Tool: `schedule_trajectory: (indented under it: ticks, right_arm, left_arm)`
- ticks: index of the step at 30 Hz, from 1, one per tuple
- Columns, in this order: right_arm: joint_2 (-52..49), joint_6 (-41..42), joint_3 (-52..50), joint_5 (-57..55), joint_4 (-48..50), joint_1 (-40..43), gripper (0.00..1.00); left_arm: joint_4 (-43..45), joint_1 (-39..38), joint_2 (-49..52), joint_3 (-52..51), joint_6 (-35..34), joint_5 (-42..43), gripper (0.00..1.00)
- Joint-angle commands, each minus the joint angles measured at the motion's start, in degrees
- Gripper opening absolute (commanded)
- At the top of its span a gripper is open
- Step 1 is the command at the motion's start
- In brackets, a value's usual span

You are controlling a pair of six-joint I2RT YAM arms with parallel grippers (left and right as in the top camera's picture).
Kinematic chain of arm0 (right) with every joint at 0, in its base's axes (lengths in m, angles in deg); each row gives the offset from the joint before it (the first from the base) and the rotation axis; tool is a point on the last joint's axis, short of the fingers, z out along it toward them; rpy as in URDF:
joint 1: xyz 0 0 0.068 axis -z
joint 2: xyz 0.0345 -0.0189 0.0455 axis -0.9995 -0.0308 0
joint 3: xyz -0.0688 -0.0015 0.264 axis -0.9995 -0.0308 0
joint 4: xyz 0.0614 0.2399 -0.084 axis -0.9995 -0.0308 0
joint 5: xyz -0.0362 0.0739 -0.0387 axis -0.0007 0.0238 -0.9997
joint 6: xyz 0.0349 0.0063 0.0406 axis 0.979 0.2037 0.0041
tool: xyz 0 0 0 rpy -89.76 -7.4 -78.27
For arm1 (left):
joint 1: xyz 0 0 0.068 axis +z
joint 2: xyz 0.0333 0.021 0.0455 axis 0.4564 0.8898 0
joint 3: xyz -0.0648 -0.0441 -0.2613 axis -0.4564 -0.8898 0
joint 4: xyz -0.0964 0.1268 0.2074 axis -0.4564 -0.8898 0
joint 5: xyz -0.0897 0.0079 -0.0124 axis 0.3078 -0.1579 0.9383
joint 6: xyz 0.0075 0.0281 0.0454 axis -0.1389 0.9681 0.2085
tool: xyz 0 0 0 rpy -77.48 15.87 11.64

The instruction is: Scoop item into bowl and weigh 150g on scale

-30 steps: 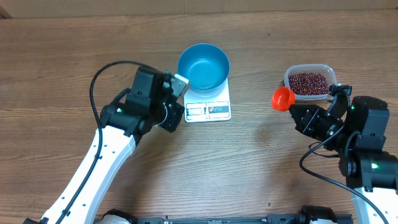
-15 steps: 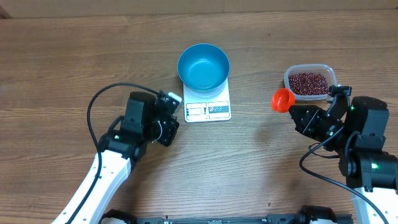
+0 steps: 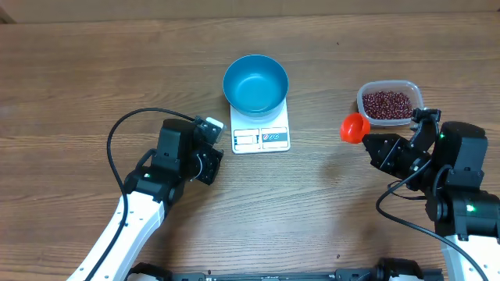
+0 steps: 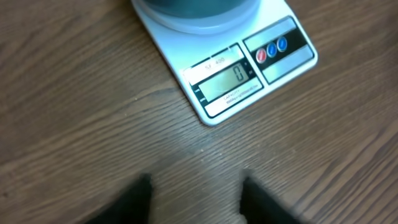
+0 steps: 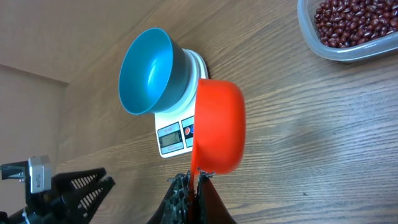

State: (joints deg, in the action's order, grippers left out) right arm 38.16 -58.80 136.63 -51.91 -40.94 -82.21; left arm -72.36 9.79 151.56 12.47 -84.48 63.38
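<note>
Though the empty bowl (image 3: 255, 82) is set on the zeroed scale (image 3: 261, 139), no beans (image 3: 386, 104) are scooped; the scoop (image 3: 355, 126) is clamped in the right claw (image 5: 194, 186); the left claw (image 4: 196, 199) is parted, empty.

Scale (image 4: 249, 68) display reads 0; printed labels too small.

Wooden table (image 3: 78, 70); clear plastic tub (image 3: 419, 97) at its right; orange scoop (image 3: 355, 126) near it.

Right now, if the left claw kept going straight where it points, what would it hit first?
Probably the scale: the left gripper, jaws apart, points at its display corner, bare table between. Height is unclear, so it might touch wood first.
</note>
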Motion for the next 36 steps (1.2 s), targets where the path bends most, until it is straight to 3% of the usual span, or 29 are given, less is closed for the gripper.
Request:
schedule_trajectory:
  ticks: [1, 14, 21, 29, 36]
  right_arm:
    - [0.09, 0.0, 1.14, -0.42, -0.26, 0.22, 0.04]
    - [0.09, -0.46, 1.14, -0.72, 0.2, 0.22, 0.04]
    - [0.09, -0.46, 1.14, -1.75, 1.68, 0.22, 0.04]
    - [0.09, -0.44, 1.16, -3.02, 1.7, 0.22, 0.04]
    - [0.09, -0.42, 1.14, -3.02, 1.64, 0.22, 0.04]
  left_arm:
    - [-0.11, 0.09, -1.22, -0.24, -1.77, -0.31, 1.0]
    - [-0.11, 0.09, -1.14, -0.24, -1.75, -0.13, 1.0]
    - [5.95, 0.09, -1.18, -0.24, -1.42, 0.63, 1.0]
    - [3.96, 0.09, -3.76, -0.24, 5.51, 3.8, 1.0]
    - [0.92, 0.11, -13.05, -0.31, 10.8, 4.0, 0.99]
